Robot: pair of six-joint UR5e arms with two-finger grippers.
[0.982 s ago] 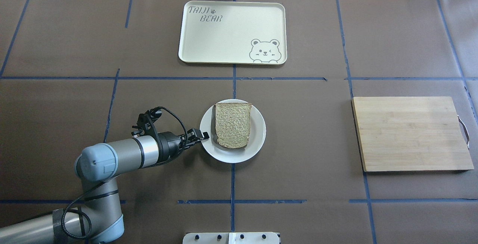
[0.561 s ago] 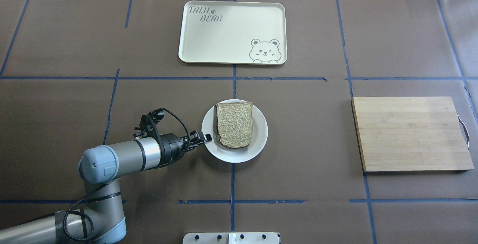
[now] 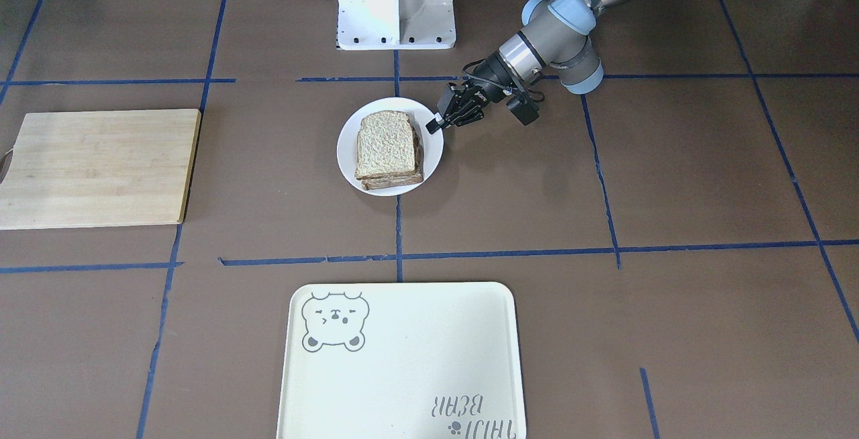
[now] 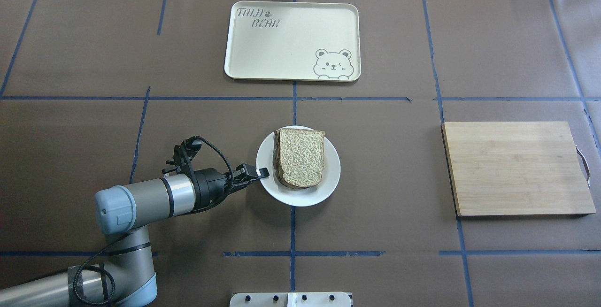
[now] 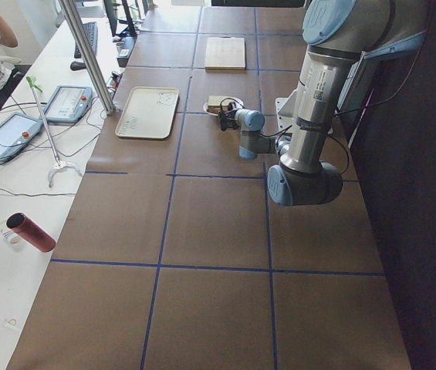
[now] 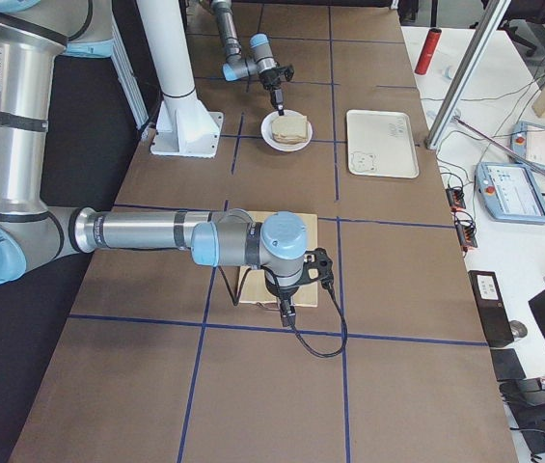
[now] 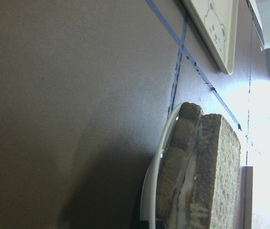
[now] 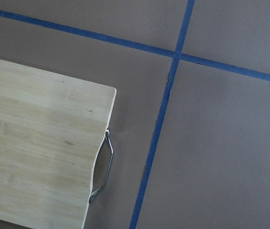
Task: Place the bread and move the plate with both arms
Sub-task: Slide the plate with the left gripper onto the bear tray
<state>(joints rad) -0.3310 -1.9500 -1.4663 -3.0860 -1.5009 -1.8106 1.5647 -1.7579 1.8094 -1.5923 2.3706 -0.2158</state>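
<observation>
One slow, level move is best: the left gripper's [image 4: 261, 172] fingers [image 3: 436, 123] pinch the plate [image 4: 331, 179] rim, so you keep it flat or the bread [image 4: 300, 157] slides.

The left gripper [image 4: 262, 172] is occupying the left rim of the plate [image 4: 328, 182], and the bread [image 4: 300, 157] is covering its middle. Bare table [image 4: 389, 166] is lying between the plate and the cutting board [image 4: 516, 166], also toward the tray [image 4: 291, 39]. The right arm [image 6: 147, 231] is hanging over the board's handle end.
</observation>
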